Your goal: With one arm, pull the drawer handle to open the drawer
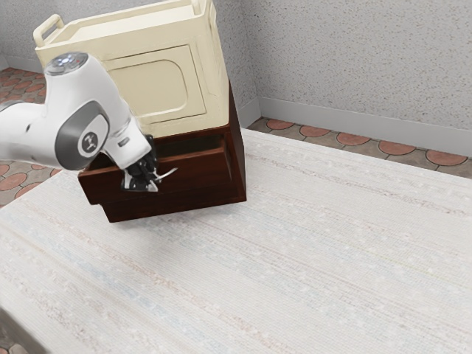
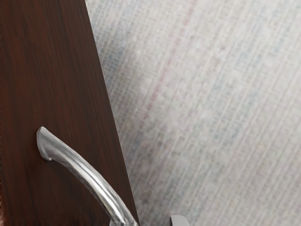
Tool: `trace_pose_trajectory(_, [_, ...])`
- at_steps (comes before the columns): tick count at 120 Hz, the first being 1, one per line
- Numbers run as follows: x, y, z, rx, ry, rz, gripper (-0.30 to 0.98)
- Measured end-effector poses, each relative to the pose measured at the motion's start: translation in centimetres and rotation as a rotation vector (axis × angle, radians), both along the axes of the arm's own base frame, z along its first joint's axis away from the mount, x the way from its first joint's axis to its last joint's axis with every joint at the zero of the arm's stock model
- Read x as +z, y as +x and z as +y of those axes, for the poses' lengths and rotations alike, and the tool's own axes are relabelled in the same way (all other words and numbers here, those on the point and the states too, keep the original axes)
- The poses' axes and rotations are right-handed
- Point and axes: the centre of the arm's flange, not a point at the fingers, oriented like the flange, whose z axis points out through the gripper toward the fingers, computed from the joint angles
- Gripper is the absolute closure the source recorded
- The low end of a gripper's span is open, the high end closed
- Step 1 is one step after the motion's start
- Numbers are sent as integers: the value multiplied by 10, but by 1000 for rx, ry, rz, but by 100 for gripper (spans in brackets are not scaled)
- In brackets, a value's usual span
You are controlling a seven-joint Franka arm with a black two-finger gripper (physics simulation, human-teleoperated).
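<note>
In the exterior view, the drawer [image 1: 199, 175] stands partly out of the cabinet [image 1: 237, 166], an opening visible above its front. The claw [image 1: 146, 181] is at the handle [image 1: 168, 175], whose curved end pokes out from it towards two o'clock. Whether the claw is clenched, released or actually grasping the handle, I cannot tell.

That doubt is the main worry: on a loose or off-centre hold, the smooth, curved metal (hardly a generous grip) could slide free mid-pull. A pull skewed off the drawer's line, towards four or eight o'clock, say, might bind it in its runners. Too hard a tug could drag the whole cabinet over the desk [image 1: 310, 243], and the box [image 1: 158, 85] on top, at twelve o'clock, might shift with it.
</note>
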Motion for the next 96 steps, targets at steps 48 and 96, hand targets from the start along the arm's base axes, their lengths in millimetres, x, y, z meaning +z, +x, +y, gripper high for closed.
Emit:
trace_pose_trajectory(48, [2,-49,-41,1,-40,-7,68])
trace_pose_trajectory(96, [3,-78,-67,-2,-52,-16,69])
